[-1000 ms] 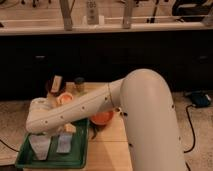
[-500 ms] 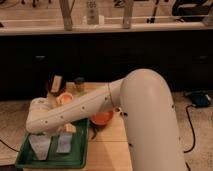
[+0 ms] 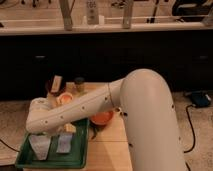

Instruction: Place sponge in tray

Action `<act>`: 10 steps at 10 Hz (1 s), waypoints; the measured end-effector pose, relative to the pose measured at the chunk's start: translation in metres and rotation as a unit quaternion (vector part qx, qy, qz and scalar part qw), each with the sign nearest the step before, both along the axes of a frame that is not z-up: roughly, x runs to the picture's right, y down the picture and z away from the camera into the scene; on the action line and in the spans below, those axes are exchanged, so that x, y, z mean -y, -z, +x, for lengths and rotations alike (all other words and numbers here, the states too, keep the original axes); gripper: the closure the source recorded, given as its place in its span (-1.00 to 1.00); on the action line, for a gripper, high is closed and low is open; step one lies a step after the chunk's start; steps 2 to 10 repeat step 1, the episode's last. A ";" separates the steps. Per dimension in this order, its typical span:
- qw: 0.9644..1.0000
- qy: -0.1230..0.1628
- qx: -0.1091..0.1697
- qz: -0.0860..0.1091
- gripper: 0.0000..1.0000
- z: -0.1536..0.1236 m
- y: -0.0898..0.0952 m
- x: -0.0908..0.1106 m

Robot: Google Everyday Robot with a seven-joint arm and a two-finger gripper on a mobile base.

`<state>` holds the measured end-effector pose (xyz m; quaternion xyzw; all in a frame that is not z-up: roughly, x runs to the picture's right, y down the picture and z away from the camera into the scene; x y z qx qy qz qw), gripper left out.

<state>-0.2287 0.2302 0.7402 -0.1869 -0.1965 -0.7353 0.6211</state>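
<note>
The green tray point(image 3: 80, 150) lies at the front left of the wooden table. My gripper point(image 3: 52, 144) hangs at the end of the white arm, low over the tray. Its two pale fingers point(image 3: 40, 146) stand apart, and the green tray floor shows between them. A small yellowish piece, apparently the sponge point(image 3: 69, 128), lies at the tray's back edge, just behind the right finger. The arm hides part of it, and I cannot tell whether the finger touches it.
An orange bowl point(image 3: 102, 119) sits just right of the tray under the arm. A second orange bowl point(image 3: 64, 98) sits behind the tray. A small jar point(image 3: 79, 86) and a dark packet point(image 3: 56, 84) stand at the table's back. A dark counter runs behind.
</note>
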 end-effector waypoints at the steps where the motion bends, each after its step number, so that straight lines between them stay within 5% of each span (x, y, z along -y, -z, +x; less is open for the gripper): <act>1: 1.000 0.000 0.000 0.000 -0.60 0.000 0.000 0.000; 10: 1.000 0.000 0.000 0.000 -0.60 0.000 0.000 0.000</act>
